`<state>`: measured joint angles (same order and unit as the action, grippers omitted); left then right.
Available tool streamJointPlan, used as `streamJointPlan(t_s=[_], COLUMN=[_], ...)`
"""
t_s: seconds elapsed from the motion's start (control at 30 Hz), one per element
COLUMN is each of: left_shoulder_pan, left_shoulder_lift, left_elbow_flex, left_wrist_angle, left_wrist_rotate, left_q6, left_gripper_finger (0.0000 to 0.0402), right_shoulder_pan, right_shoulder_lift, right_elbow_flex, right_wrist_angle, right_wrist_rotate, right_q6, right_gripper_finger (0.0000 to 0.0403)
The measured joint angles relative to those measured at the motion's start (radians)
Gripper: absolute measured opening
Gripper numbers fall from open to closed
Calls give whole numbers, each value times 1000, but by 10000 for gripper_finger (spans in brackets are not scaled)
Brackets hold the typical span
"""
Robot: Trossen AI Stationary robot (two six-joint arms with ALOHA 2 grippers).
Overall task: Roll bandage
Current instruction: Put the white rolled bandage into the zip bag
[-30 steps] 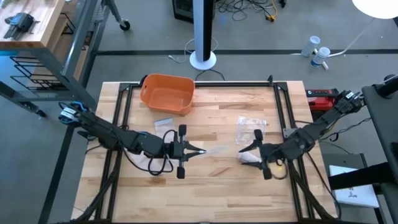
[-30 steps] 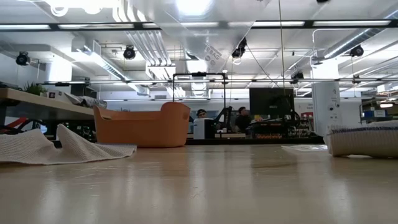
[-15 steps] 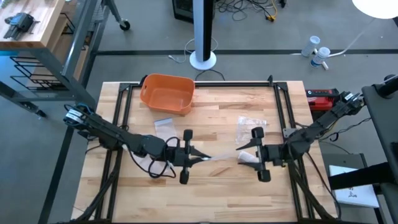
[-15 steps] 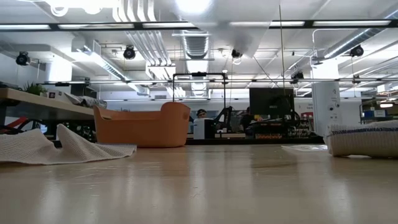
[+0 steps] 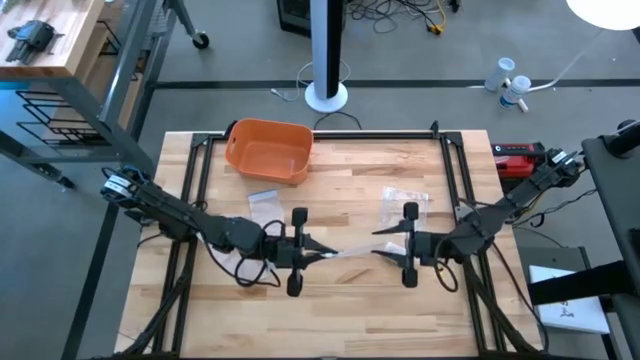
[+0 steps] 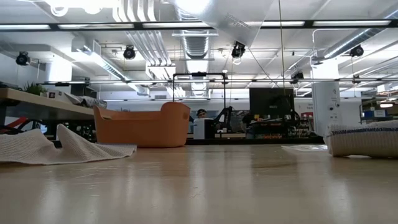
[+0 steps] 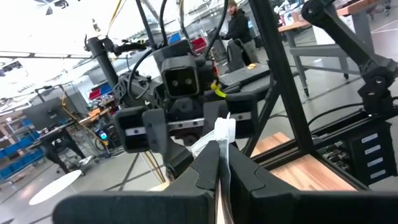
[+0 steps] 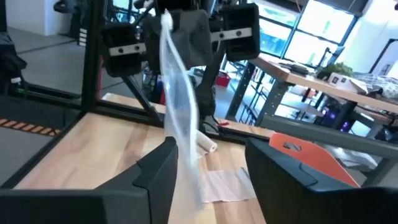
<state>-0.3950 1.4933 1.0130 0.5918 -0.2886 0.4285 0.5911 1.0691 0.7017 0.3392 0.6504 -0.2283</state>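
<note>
The bandage (image 5: 350, 252) is a thin, see-through white strip held above the middle of the table. My left gripper (image 5: 318, 252) is shut on its left end and points toward the table's right. My right gripper (image 5: 380, 243) faces it from the right and is open. In the right wrist view the strip (image 8: 177, 93) runs from my left gripper down beside one finger (image 8: 163, 163). A small white roll (image 8: 207, 145) lies on the wood below. My left gripper pinches the strip's end (image 7: 222, 138) between its two fingers, which lie level and come from the table's left. The strip is clear of the table and runs almost straight toward my right gripper. My right gripper stands around the strip's other end; I cannot tell whether a finger touches it.
An orange basket (image 5: 268, 150) stands at the far left of the table. A clear plastic bag (image 5: 403, 205) lies behind my right gripper and a small flat packet (image 5: 262, 197) behind my left. The low view shows a rolled bandage (image 6: 364, 140) and a crumpled white cloth (image 6: 37, 146).
My right gripper has moved toward the table's left, close to my left gripper, and has turned square to it. My left gripper has edged toward the table's right. The strip now spans the short gap between them.
</note>
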Motion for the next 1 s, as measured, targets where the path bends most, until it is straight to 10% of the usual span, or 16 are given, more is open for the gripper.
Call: streamJointPlan(t_s=[0.53,1.0], left_shoulder_pan=[-1,0], left_shoulder_lift=[-2,-6], left_elbow_flex=[1,1], left_wrist_angle=[8,-112], left_wrist_rotate=[-1,-231], left_q6=[0,-82], left_gripper_finger=[0,53], right_shoulder_pan=[-1,0], right_shoulder_lift=[6,-37], right_elbow_flex=[0,51], right_wrist_angle=[-77,-298], right_wrist_rotate=[-2,6], right_q6=[27,98], right_gripper_finger=[7,1])
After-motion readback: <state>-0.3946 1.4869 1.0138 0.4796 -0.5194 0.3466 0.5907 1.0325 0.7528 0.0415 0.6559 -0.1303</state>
